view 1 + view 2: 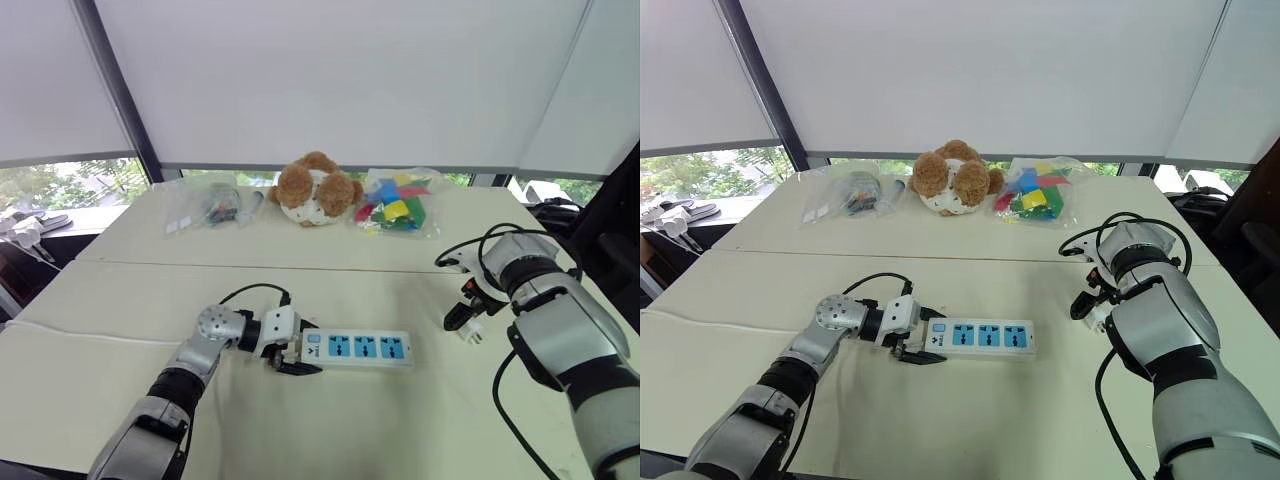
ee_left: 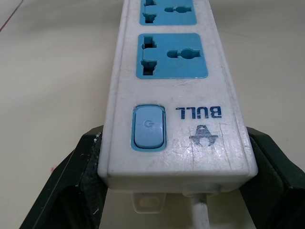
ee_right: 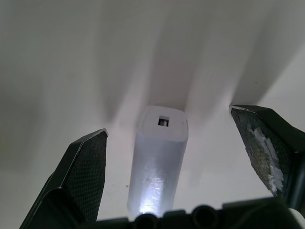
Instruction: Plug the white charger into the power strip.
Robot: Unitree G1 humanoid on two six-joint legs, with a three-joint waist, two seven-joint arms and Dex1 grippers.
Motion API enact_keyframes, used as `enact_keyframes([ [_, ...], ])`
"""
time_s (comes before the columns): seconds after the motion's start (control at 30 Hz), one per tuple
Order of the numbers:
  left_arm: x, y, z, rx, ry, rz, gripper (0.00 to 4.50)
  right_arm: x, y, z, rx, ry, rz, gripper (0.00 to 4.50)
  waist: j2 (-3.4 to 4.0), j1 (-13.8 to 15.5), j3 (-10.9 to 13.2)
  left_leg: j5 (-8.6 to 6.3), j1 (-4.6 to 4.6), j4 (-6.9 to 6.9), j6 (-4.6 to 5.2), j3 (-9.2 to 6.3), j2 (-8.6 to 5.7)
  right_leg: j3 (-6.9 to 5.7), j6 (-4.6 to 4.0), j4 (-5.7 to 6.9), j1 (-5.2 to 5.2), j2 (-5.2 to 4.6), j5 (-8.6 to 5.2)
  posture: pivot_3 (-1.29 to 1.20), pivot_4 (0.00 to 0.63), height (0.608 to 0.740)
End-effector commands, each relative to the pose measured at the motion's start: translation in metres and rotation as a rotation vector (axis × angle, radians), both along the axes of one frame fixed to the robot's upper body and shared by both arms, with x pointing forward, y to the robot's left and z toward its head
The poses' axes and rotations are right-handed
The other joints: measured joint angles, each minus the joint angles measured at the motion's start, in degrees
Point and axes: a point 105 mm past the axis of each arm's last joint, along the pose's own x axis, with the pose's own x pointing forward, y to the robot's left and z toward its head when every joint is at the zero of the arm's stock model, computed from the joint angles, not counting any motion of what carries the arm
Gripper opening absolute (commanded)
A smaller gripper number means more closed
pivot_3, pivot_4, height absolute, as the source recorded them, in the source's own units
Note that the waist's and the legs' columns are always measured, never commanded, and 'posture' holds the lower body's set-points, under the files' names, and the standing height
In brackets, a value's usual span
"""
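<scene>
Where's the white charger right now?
In the head views, the small white block charger lies on the right side of the cream table, inside the open right claw, some way right of the white power strip with blue sockets.

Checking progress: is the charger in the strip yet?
Out. The charger sits between the right gripper's open fingers, apart from the strip; its sockets are empty.

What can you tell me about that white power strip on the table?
The power strip is a long white plastic bar with three blue sockets, all empty, and a blue switch beside a BULL logo. It lies flat on the cream table. The left gripper clamps its switch end, where a white cord exits.
</scene>
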Motion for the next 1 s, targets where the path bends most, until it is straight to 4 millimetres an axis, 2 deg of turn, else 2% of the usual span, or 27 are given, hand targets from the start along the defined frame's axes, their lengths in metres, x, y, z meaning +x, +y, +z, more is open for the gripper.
enact_keyframes([
  [0.03,-0.021,-0.015,-0.035,0.073,0.091,-0.066,3.04,0.000,0.001,-0.004,-0.012,0.009,0.010,4.50,0.02,0.01,-0.03,0.00,0.02,0.01,0.00,0.00,0.00,0.00,0.00,0.00,0.03,0.00,0.00,0.00,0.150,0.739],
  [0.13,-0.024,-0.017,-0.038,0.079,0.086,-0.070,3.04,0.000,0.002,-0.008,-0.019,0.012,0.018,3.64,0.02,0.01,-0.06,0.00,0.04,0.03,0.00,-0.01,0.00,0.00,0.00,-0.01,0.09,0.00,0.00,0.00,0.150,0.739],
  [0.3,-0.026,-0.015,-0.040,0.076,0.086,-0.060,3.04,-0.005,-0.002,-0.011,-0.041,0.049,0.032,1.13,0.01,-0.04,-0.11,0.00,0.11,0.03,0.00,-0.03,-0.01,0.00,0.00,-0.01,0.16,0.00,0.00,0.00,0.150,0.739],
  [0.5,-0.024,-0.017,-0.042,0.072,0.086,-0.049,3.04,-0.014,-0.007,-0.008,-0.063,0.140,0.110,1.13,0.02,0.03,-0.11,0.00,0.12,0.03,0.00,-0.03,-0.01,0.00,0.01,-0.01,0.17,0.01,0.00,0.00,0.150,0.739],
  [0.7,-0.023,-0.019,-0.044,0.071,0.089,-0.044,3.04,-0.029,-0.012,-0.011,-0.088,0.281,0.289,1.13,0.03,0.09,-0.12,0.00,0.12,0.07,0.00,-0.12,-0.07,0.00,0.02,-0.04,0.27,0.00,-0.01,0.00,0.150,0.739],
  [0.87,-0.020,-0.017,-0.044,0.076,0.090,-0.037,3.04,-0.028,-0.008,-0.014,-0.064,0.268,0.353,1.13,0.04,0.08,-0.12,0.00,0.16,0.18,0.00,-0.18,-0.08,0.00,0.02,-0.04,0.40,0.01,-0.01,0.00,0.150,0.739],
  [1.0,-0.015,-0.014,-0.041,0.074,0.088,-0.030,3.04,-0.021,-0.006,-0.002,-0.060,0.188,0.449,1.13,0.04,0.10,-0.12,0.00,0.16,0.28,0.00,-0.19,-0.09,0.00,0.02,-0.04,0.44,0.01,-0.01,0.00,0.150,0.739],
])
